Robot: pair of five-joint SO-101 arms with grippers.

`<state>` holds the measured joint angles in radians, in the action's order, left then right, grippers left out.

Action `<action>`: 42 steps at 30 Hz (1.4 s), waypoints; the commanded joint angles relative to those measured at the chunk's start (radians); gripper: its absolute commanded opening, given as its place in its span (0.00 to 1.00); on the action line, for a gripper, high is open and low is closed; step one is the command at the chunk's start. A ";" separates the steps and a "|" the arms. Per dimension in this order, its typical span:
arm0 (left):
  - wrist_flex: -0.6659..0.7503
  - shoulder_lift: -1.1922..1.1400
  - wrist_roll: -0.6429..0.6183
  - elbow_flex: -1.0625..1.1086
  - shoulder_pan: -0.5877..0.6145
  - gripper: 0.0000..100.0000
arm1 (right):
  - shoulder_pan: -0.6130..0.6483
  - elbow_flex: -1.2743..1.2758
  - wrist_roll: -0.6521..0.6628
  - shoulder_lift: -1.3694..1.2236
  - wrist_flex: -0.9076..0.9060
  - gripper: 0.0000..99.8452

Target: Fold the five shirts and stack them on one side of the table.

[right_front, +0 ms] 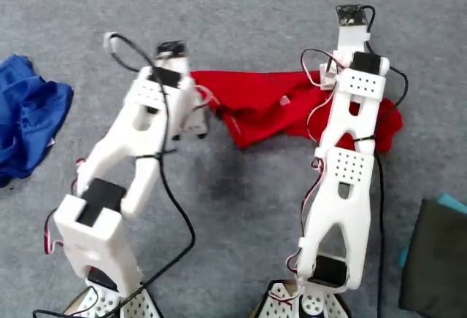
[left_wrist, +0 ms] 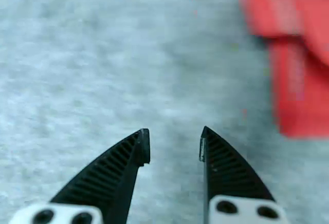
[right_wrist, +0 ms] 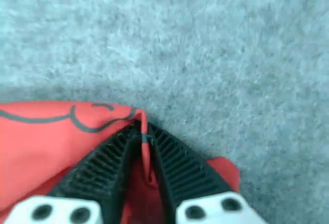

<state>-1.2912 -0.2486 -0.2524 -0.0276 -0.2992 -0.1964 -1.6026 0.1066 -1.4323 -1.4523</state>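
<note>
The table point(right_front: 233, 194) wore mottled grey felt; the red shirt point(right_front: 263, 103) was bright red, with thin dark curved lines point(right_wrist: 77, 120) drawn on it; the blue shirt point(right_front: 29, 114) at the table's left edge was deep blue; a dark grey-green cloth point(right_front: 438, 260) at the right edge showed a teal strip point(right_front: 454, 203); the left arm point(right_front: 139, 136) and right arm point(right_front: 350, 179) were white with black motors; the left gripper point(left_wrist: 175, 144) had black ribbed fingers point(left_wrist: 110, 175).

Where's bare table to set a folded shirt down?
Free: the grey strip beyond the red shirt up to the far edge, and the patch between left arm and right arm, in front of it. Crowded: blue shirt at one side edge, dark cloth at the other.
</note>
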 commanded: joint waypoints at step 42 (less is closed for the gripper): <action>0.069 -0.766 -0.239 -1.221 -0.046 0.18 | -0.021 -0.061 -0.006 0.021 0.048 0.01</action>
<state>-1.1224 -1.0388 -0.4856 -1.1508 -0.3452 -0.1964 -1.6118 0.1051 -1.4323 -1.4308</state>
